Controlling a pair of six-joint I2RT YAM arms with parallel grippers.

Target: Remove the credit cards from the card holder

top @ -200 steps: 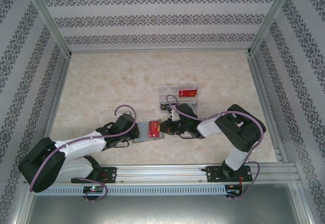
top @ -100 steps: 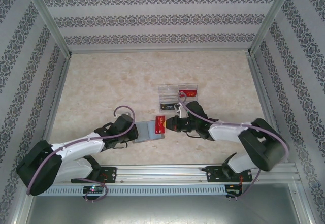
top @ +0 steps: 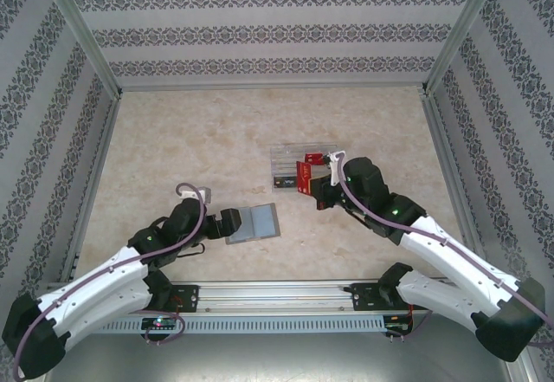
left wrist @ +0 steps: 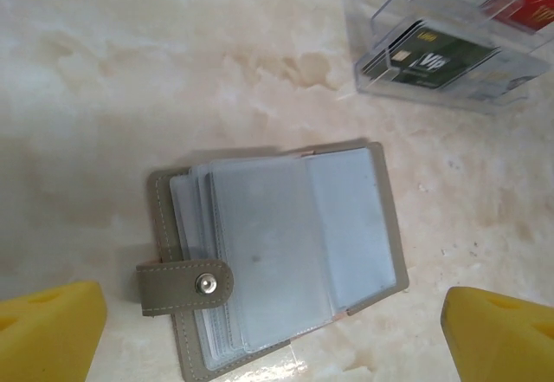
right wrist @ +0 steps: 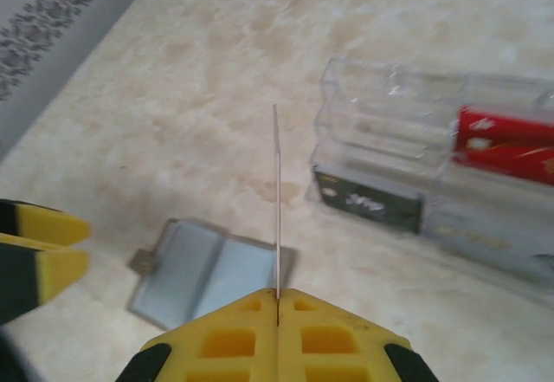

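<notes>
The card holder (top: pixel 256 223) lay open on the counter (top: pixel 173 157) in the overhead view, near the middle and towards the near edge. A second before, the left claw had been clamped on its left edge while the right claw drew a red card out of it. Now the left claw (top: pixel 227 222) stood wide, just beside that edge and gripping nothing. The right claw (top: pixel 318 177) had carried the red card (top: pixel 305 175) off to the right and farther back, over the clear tray (top: pixel 279 161). So that card was free of the holder, and what probably remained for it was to be set down in the tray.

From the left wrist, the holder (left wrist: pixel 277 256) showed see-through sleeves (left wrist: pixel 260 243) that looked empty, with its snap tab (left wrist: pixel 184 286) at one edge. Whether a pale card hid in a sleeve I could not tell. The tray (left wrist: pixel 511 87) beyond it held a dark card (left wrist: pixel 428 60).

From the right wrist, the claw (right wrist: pixel 277 304) was pinched shut on the card (right wrist: pixel 276 200), seen edge-on and upright. Past it the tray (right wrist: pixel 389 96) held the dark card (right wrist: pixel 368 198) and another red card (right wrist: pixel 506 144). The holder (right wrist: pixel 208 274) lay lower left.

The counter was pale, marbled beige. Walls (top: pixel 260 27) papered in grey patterned stripes closed it in, with metal rails (top: pixel 82 27) at the corners.
</notes>
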